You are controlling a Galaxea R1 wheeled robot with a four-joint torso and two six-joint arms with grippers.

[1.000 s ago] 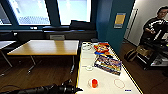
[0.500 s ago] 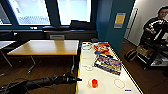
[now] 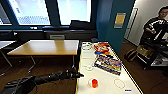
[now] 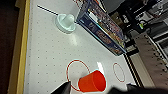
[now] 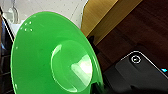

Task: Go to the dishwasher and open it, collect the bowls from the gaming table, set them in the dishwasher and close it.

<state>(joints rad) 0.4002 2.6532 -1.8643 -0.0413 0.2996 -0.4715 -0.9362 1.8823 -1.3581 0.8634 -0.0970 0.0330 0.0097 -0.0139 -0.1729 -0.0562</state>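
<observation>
From the head view we see our left gripper (image 3: 79, 74) reaching to the yellow edge of the gaming table (image 3: 107, 83), with an orange cup (image 3: 94, 83) at about four o'clock from it; we cannot tell whether its pincer is spread or pressed together. A game box (image 3: 108, 64) lies near the cup at one o'clock. At our right wrist a green bowl (image 5: 50, 55) looms large, but we cannot tell that pincer's state either.

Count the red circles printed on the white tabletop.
2. One red printed circle lies partly under the orange plastic cup; the other red circle sits beside the cup, to its right. Boxes may hide more.
</observation>
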